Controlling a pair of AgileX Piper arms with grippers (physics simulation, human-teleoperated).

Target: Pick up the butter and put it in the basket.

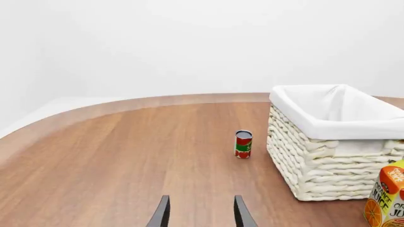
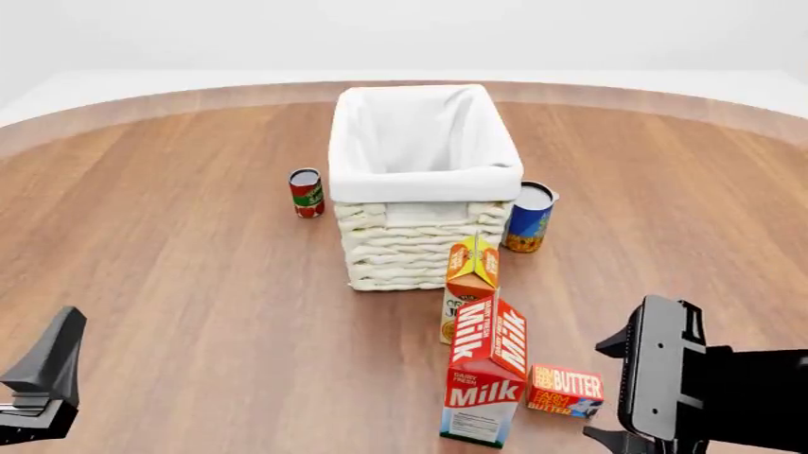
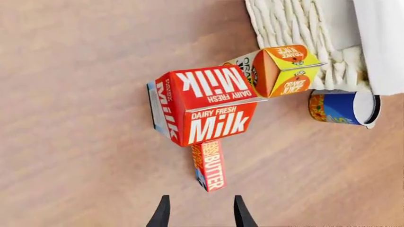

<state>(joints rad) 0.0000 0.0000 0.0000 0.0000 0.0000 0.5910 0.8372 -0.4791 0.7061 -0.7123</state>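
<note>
The butter is a small flat red-orange box lying on the wooden table, close to the right of the milk carton. In the right wrist view the butter lies just beyond my fingertips, touching nothing I hold. My right gripper hovers beside and above it, open and empty, as the right wrist view also shows. The basket stands mid-table, white-lined, with nothing visible inside; it also shows in the left wrist view. My left gripper is open and empty at the front left.
A tall milk carton stands right next to the butter. A juice carton stands between the milk and the basket. A blue can sits at the basket's right corner, a red can to its left.
</note>
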